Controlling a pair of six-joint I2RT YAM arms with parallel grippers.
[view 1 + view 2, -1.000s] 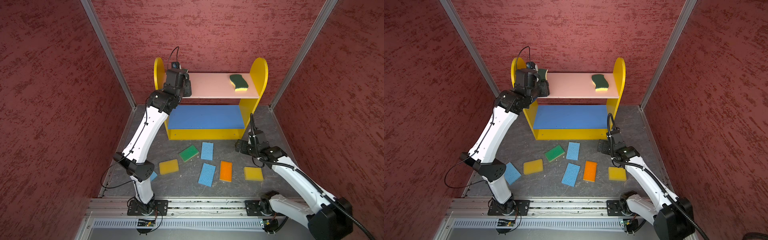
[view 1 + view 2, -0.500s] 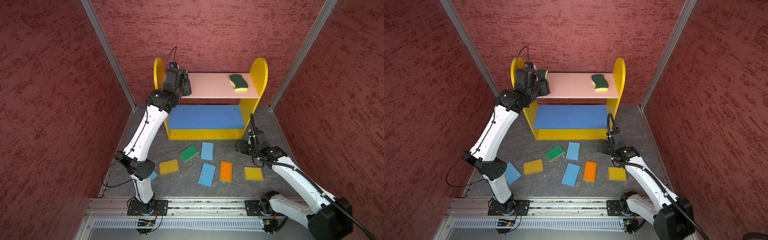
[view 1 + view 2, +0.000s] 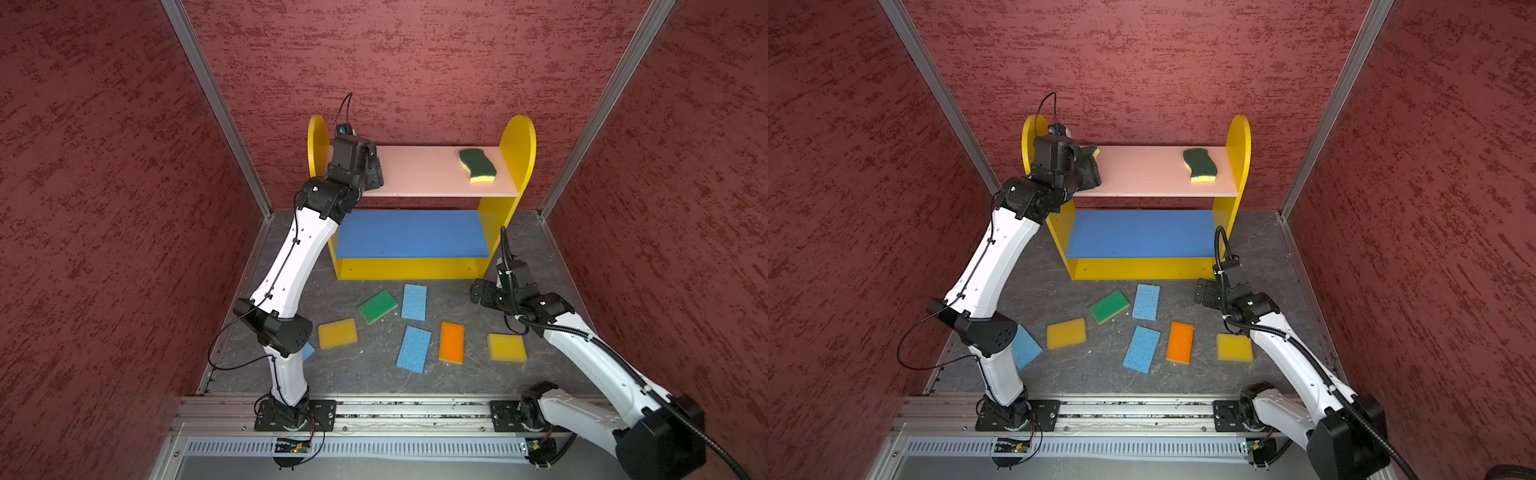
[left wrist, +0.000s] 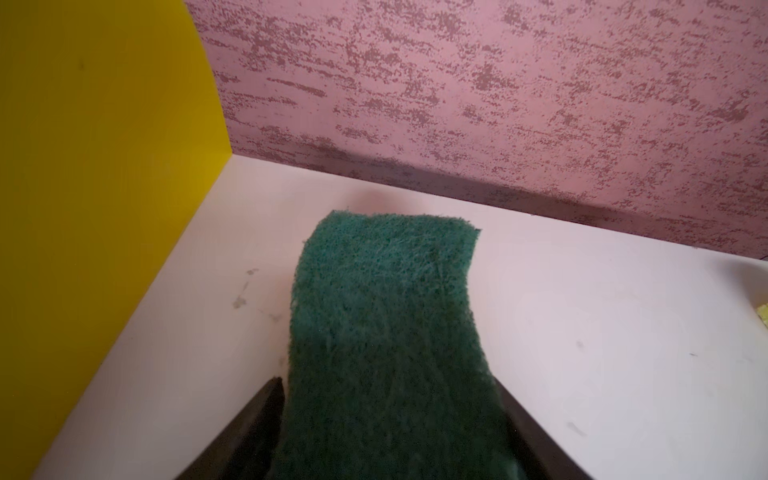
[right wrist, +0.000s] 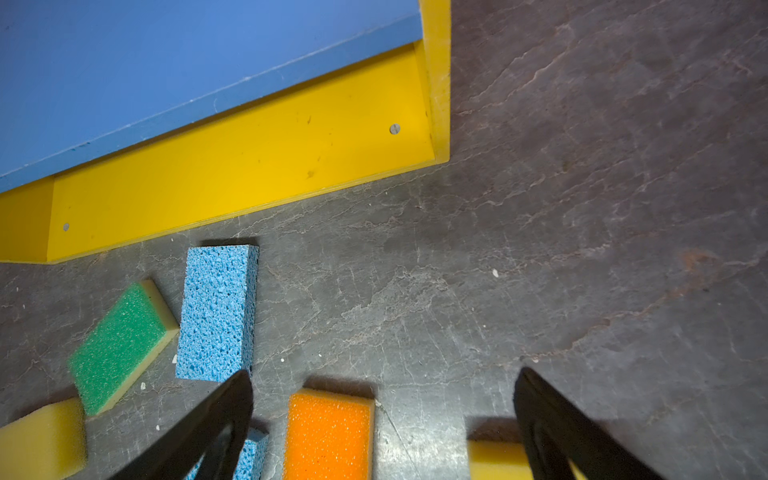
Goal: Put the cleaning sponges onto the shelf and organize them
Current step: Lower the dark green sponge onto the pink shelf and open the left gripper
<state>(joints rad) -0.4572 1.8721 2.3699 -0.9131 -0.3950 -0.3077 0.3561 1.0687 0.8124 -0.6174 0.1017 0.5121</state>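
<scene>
My left gripper (image 4: 386, 382) reaches over the left end of the shelf (image 3: 517, 141), above its pink top board (image 3: 419, 170) and close to the yellow side panel (image 4: 104, 187). A dark-green wavy sponge (image 4: 386, 311) lies scouring side up on the board between its fingers. In the left wrist view both fingers sit right against the sponge's long edges, but I cannot tell whether they are pinching it or only flanking it.

A second wavy sponge (image 3: 478, 165) rests at the far right end of the same board, its yellow base showing. The blue middle board (image 3: 409, 232) is bare.

My right gripper (image 5: 384, 374) hovers low over the grey floor (image 5: 582, 208) near the shelf's right front corner, jaws spread wide with nothing between them.

Seven sponges lie loose on the floor in front of the shelf:
- a bright green sponge (image 3: 377, 306), just beside a blue sponge (image 3: 414, 302)
- a second blue sponge (image 3: 414, 349), next to the orange sponge (image 3: 451, 342)
- a yellow sponge (image 3: 337, 333) toward the left
- another yellow sponge (image 3: 506, 347) by the right arm
- a third blue sponge (image 3: 1025, 347), partly hidden behind the left arm's elbow
</scene>
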